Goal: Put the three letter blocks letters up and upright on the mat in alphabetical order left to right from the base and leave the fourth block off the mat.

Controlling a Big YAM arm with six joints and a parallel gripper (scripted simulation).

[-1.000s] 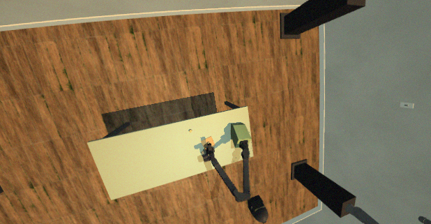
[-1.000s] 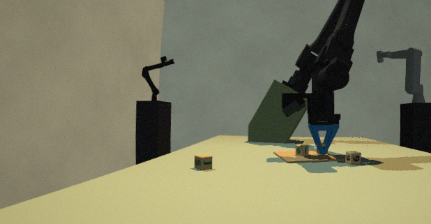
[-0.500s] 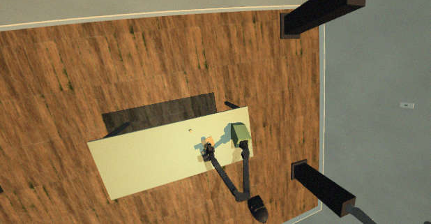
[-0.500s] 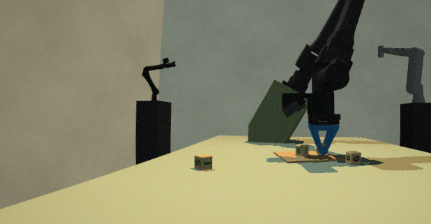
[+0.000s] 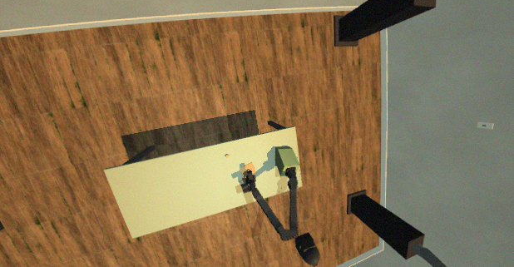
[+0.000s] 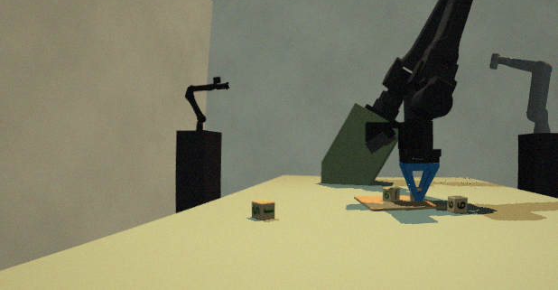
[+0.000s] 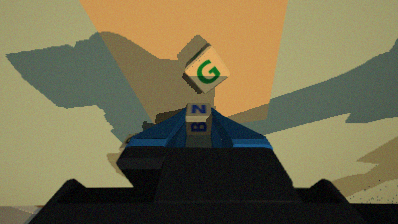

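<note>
My gripper [image 6: 420, 198] [image 7: 198, 112] points down, low at the near end of the orange mat [image 5: 249, 167] [image 6: 376, 203] [image 7: 240, 30]. It is shut on a wooden block [image 7: 198, 118] with blue characters, a B and an N or Z turned sideways; whether that block touches the mat is unclear. A block with a green G on top [image 7: 208, 71] [image 6: 391, 194] sits on the mat just beyond the fingers, turned at an angle. A block with dark 6- or 9-like marks [image 6: 457, 204] lies off the mat. Another block [image 5: 226, 155] [image 6: 263, 210] lies on the table, well away from the mat.
The arm rises from a green slanted box [image 5: 286, 157] [image 6: 354, 152] on the pale table [image 5: 175, 190] [image 6: 271, 256]. The arm's shadow falls across the mat and table. Dark pedestals [image 6: 199, 170] with other arms stand beyond the table.
</note>
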